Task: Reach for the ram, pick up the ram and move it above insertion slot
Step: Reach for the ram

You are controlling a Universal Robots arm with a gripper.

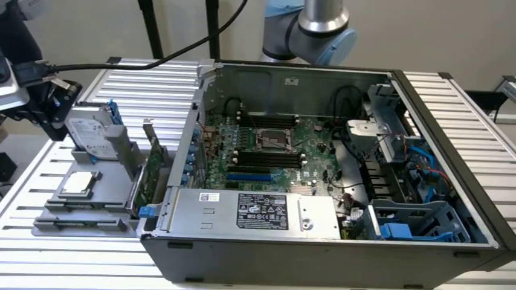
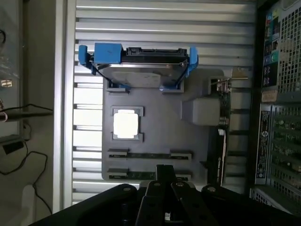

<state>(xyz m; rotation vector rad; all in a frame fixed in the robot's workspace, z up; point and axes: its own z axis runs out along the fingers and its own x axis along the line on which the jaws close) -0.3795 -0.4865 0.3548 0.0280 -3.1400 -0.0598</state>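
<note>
Gray plastic forms 1 tray (image 2: 155, 136) on the slatted metal table (image 2: 164, 28), just beside 1 open computer case (image 1: 322, 254). At 1 end of the tray, 1 hard drive (image 2: 141, 75) stands in a blue bracket. 1 square processor (image 2: 126, 124) lies flat at the tray's middle. 1 green expansion card (image 1: 151, 166) stands on edge along the tray side nearest the case. At the tray end opposite the drive, 2 thin ram sticks (image 2: 150, 155) lie side by side in long holders. The gripper (image 2: 164, 173) hangs above the tray, its fingertips pressed together and holding nothing.
</note>
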